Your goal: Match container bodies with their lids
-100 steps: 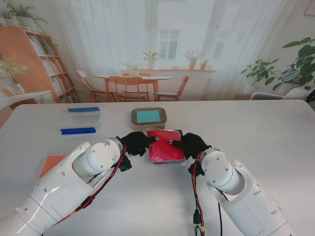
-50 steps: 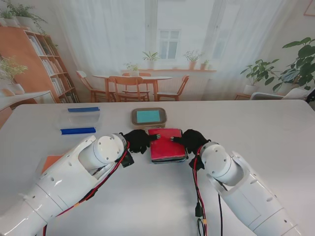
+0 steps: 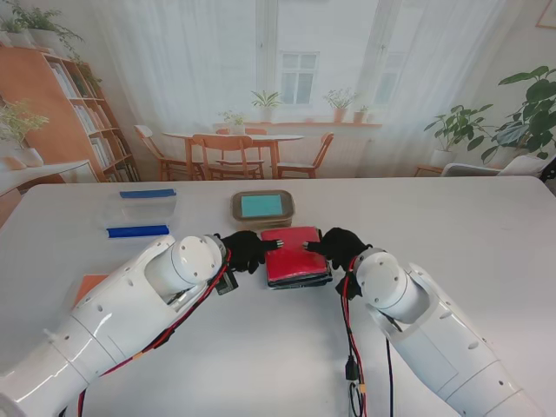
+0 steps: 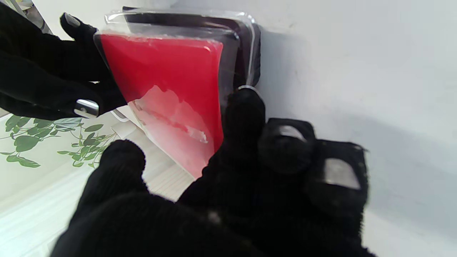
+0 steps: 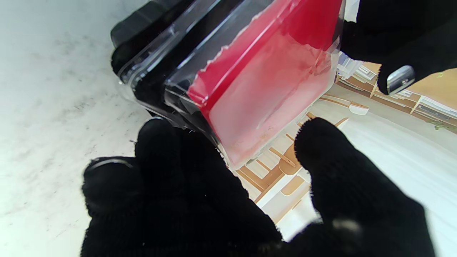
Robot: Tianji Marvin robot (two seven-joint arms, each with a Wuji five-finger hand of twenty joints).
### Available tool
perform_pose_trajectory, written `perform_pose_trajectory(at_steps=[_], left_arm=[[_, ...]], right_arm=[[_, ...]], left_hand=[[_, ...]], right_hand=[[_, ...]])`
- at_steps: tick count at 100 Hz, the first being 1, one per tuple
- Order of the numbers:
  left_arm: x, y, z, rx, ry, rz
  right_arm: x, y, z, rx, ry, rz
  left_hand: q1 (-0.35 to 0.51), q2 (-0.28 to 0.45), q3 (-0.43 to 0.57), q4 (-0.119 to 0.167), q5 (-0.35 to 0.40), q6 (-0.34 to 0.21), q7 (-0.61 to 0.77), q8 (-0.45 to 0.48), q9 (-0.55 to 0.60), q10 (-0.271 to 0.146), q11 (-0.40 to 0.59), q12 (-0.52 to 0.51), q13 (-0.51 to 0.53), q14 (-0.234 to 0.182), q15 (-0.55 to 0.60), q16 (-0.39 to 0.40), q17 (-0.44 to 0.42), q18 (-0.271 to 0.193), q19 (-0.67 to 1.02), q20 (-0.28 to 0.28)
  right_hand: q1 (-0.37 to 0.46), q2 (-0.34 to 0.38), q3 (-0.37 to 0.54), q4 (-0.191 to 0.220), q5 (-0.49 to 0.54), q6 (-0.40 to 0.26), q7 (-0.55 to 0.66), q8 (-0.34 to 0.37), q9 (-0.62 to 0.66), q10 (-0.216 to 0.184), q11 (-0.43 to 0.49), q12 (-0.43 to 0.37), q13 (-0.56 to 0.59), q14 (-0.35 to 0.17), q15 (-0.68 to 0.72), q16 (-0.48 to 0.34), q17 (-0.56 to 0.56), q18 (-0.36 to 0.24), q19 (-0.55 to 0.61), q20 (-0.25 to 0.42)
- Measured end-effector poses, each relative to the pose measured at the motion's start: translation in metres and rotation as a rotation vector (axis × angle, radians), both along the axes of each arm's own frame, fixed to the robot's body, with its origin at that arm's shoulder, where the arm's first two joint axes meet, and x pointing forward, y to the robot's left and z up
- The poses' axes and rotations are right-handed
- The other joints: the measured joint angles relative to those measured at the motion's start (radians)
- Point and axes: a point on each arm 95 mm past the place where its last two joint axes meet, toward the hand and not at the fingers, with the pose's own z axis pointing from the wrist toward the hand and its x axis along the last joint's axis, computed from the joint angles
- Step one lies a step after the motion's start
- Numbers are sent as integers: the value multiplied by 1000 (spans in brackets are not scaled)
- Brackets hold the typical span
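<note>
A clear lid with a red face (image 3: 294, 250) lies over a black container body (image 3: 300, 281) in the middle of the table. My left hand (image 3: 246, 250) presses its fingertips against the lid's left edge and my right hand (image 3: 339, 248) against its right edge, so the lid is clamped between them. The left wrist view shows the red lid (image 4: 164, 71) slightly tilted over the black body (image 4: 246, 43), with my left hand (image 4: 250, 185) touching its rim. From the right wrist I see the lid (image 5: 271, 78), the body (image 5: 142, 28) and my right hand (image 5: 185, 200).
Farther from me stands a tan container with a teal lid (image 3: 262, 206). At the far left is a clear lid with two blue clips. An orange piece (image 3: 91, 288) lies by my left arm.
The red lid has moved down a little over the black body. Both hands followed it and stay at its two edges.
</note>
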Motion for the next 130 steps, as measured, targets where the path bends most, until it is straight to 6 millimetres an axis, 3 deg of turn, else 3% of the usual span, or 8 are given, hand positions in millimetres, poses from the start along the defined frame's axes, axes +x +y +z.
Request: perform_pose_trajectory(at_steps=[37,48,96,130], left_arm=[[1,-2,-3,8,31,-6],[2,-3,-3,13,39,-6],[4,-5,0,2,39,-6],[2,-6,0,1,38,-8]], right_arm=[[3,-2,-5,-15,6,-11],[3,-2,-5,-26,2,-10],[-1,-7,-8,-48,-3,-39],[-11,-8,-8,-47,-9,-50]], left_hand=[[0,0,0,0,6,-6,0,0,0,0,0,0,0,0,0,0,0,0,2,-8],[0,0,0,0,6,-7,0,0,0,0,0,0,0,0,0,0,0,0,2,-9],[0,0,0,0,7,-32,0,0,0,-7,0,0,0,0,0,0,0,0,2,-9],[0,0,0,0,8,-44,0,0,-1,-8,-1,0,0,0,0,0,0,0,2,-10]], right_hand=[[0,0,0,0,-46,-7,-55,-1,-64,-3,-30,-29,-107,17,-62,1,-95,-9,-12,49],[0,0,0,0,-54,-15,-74,-1,-94,-5,-37,-43,-139,24,-83,11,-124,-11,-42,117],[0,0,0,0,-92,-69,-106,-1,-158,-16,-42,-56,-203,27,-99,26,-182,-20,-69,144],[0,-5,0,0,-103,-72,-112,0,-166,-16,-42,-56,-204,27,-108,26,-184,-20,-72,155]])
